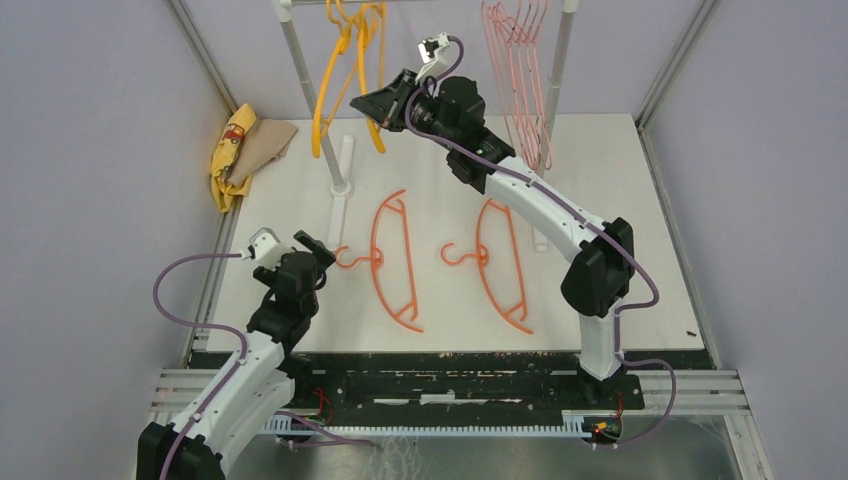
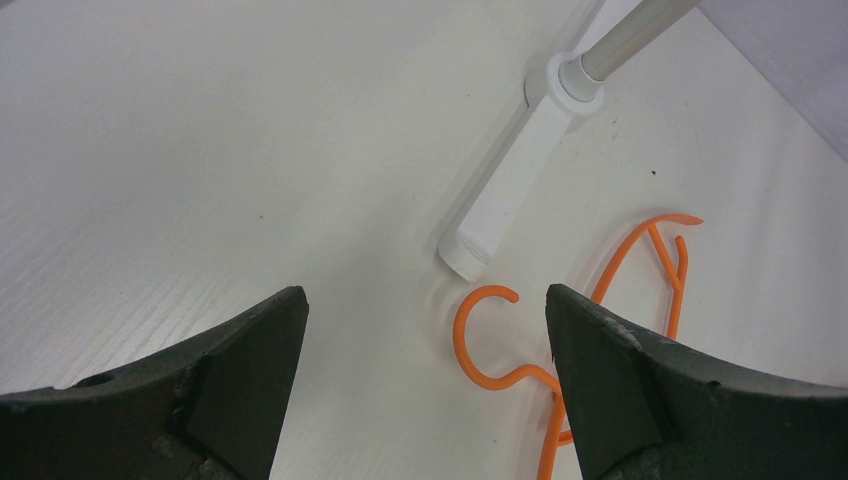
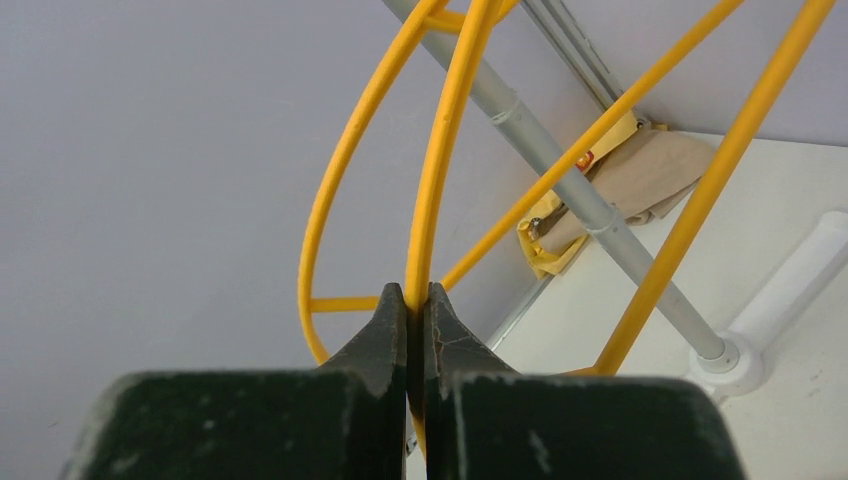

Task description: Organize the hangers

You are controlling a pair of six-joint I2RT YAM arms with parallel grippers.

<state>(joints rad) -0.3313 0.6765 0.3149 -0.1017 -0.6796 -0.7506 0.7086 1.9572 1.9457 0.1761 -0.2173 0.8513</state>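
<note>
On the white-poled rack (image 1: 310, 90) we have the thin pink wire hangers (image 1: 520, 80) hung and our right gripper (image 3: 417, 300) clamped on a yellow plastic hanger (image 3: 440, 170). Two orange plastic hangers (image 1: 374, 248) lie on the table (image 1: 620, 180), with the left gripper (image 2: 425, 298) spread apart nearby.

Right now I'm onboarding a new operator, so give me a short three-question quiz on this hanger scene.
1. True or false: the right tool is shut on a yellow hanger.
2. How many orange hangers lie flat on the table?
3. The left tool is: A) open near an orange hook; B) shut on a pink hanger; C) gripping the rack pole.
Key: 1 true; 2 two; 3 A.
</note>
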